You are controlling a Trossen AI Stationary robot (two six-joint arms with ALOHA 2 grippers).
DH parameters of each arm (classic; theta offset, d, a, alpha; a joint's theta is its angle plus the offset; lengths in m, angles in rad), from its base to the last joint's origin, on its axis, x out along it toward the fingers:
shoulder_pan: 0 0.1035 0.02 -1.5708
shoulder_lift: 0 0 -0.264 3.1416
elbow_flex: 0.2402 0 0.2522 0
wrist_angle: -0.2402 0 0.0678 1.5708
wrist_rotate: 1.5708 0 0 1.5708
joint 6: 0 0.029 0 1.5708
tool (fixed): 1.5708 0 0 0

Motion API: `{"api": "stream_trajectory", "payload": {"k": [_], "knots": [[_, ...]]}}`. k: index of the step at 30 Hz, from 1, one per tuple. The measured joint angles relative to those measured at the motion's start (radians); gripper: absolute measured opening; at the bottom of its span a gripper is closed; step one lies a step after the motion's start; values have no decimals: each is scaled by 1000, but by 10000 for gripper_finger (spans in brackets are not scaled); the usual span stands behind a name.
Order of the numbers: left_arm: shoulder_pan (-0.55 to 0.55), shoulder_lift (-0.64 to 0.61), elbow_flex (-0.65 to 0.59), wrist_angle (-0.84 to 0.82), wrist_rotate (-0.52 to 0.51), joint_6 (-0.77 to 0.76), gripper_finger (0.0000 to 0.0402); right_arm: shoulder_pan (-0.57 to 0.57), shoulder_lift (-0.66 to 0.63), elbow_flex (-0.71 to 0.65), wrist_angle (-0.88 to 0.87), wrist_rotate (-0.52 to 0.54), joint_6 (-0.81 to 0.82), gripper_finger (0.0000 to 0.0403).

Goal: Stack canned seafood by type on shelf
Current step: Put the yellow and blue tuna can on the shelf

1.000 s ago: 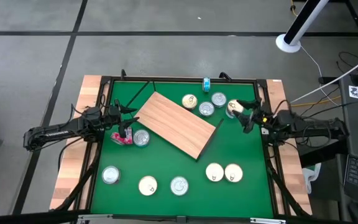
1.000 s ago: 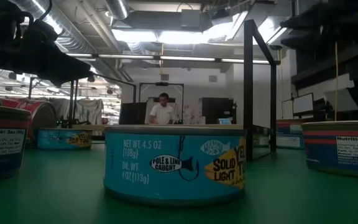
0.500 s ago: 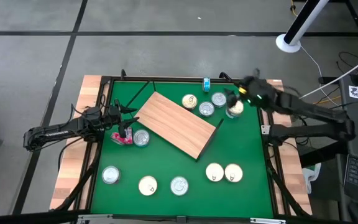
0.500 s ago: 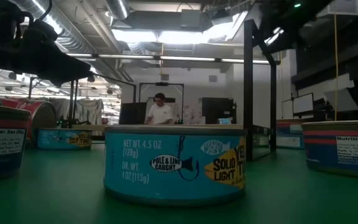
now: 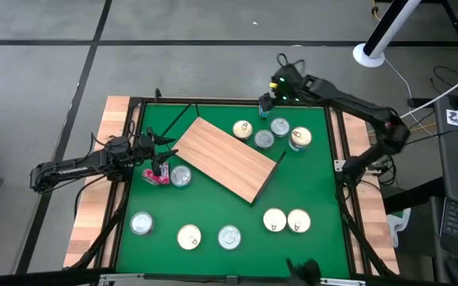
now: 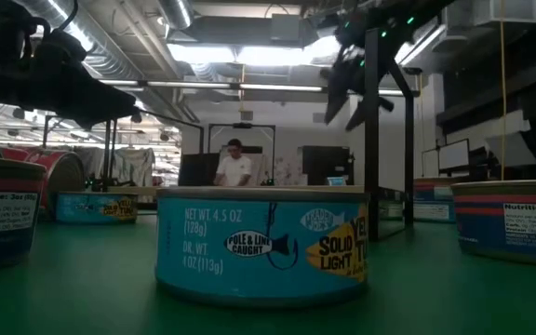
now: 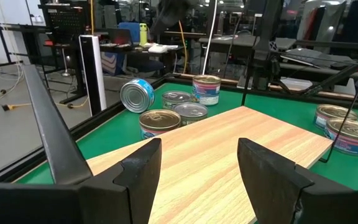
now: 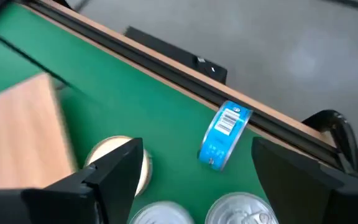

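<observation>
A green mat [image 5: 308, 183] covers the framed table, with pale wooden rails [image 5: 94, 214] at each side. The wood-grain shelf [image 5: 225, 159] lies angled at upper centre. Tins [image 5: 262, 139] cluster right of it; others [image 5: 229, 237] sit along the bottom edge. The right gripper [image 5: 270, 94], fingers spread, hovers over a blue tin on edge [image 8: 224, 135] at the top rail. The left gripper [image 5: 159, 163], spread, rests centre left. Behind, a person [image 6: 234, 169] sits in a workshop.
</observation>
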Motion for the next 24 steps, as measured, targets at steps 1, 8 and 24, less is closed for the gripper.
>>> {"api": "stream_trajectory", "payload": {"k": [1,8,24], "knots": [[0,0,0,0,0,0,208,-6,30,11,-1,-4,0,298],[0,0,0,0,0,-35,208,-21,188,41,0,-27,0,298],[0,0,0,0,1,-52,208,-19,248,43,6,114,-1,298]]}}
